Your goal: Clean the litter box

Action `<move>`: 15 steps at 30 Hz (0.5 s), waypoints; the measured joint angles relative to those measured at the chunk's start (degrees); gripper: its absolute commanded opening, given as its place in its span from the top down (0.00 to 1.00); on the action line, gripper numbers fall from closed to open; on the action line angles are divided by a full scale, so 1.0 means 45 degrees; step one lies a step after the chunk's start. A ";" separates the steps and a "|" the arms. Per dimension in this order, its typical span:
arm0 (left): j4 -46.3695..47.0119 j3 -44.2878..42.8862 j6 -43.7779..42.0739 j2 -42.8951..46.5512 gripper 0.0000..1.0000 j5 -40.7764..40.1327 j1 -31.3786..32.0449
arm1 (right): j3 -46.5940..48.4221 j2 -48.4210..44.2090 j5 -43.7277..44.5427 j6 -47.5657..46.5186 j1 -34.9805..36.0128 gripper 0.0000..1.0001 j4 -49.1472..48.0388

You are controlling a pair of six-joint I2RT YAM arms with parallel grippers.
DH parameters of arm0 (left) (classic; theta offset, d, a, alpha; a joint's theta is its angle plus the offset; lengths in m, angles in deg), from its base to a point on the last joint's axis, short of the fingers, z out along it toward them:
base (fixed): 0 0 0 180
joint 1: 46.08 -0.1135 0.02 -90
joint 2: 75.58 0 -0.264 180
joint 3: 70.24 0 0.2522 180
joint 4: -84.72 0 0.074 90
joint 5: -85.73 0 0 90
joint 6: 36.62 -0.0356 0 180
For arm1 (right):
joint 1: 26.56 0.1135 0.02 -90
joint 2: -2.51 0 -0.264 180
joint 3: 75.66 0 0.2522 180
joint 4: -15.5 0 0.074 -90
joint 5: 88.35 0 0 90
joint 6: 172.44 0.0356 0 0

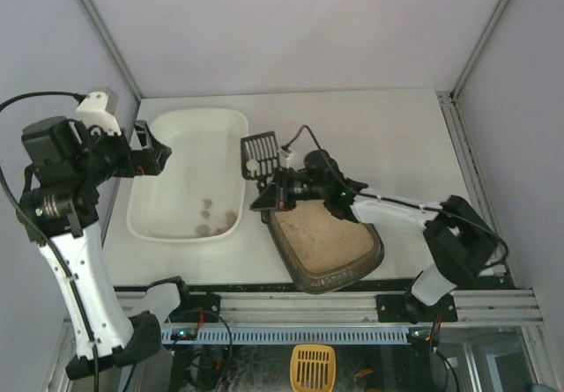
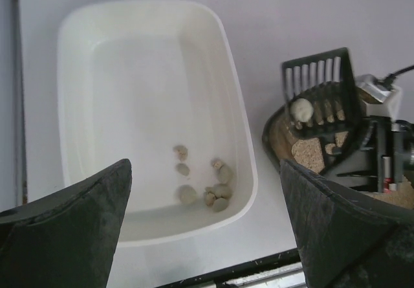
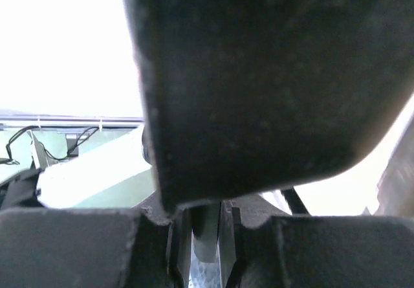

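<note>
Table (image 1: 397, 136) with litter box (image 1: 336, 279), white tray (image 1: 174, 159)

Soft, even light fills the top view, so the pale worktop (image 1: 388, 136) looks bright and clear, with only faint shadows beside the white tray (image 1: 189, 159) and under the arms. In the left wrist view the tray and the black scoop (image 2: 320, 94) look sharp, but the left claw (image 2: 206, 168) has fingers (image 2: 71, 230) that are dark and fuzzy in the bottom corners. In the right wrist view a big dark blurry shape (image 3: 259, 74) fills most of the picture, and the space behind it glows plain white.
</note>
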 measured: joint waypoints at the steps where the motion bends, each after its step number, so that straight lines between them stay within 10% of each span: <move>1: -0.0010 -0.0121 0.0010 0.0219 0.00 -0.0097 -0.0029 | 0.1258 0.0947 -0.0049 -0.0403 0.0107 1.00 0.0359; 15: 0.0282 0.0767 0.1146 0.0933 0.00 0.0126 -0.2560 | 0.8854 0.5357 0.3065 -0.5493 0.2482 1.00 0.8859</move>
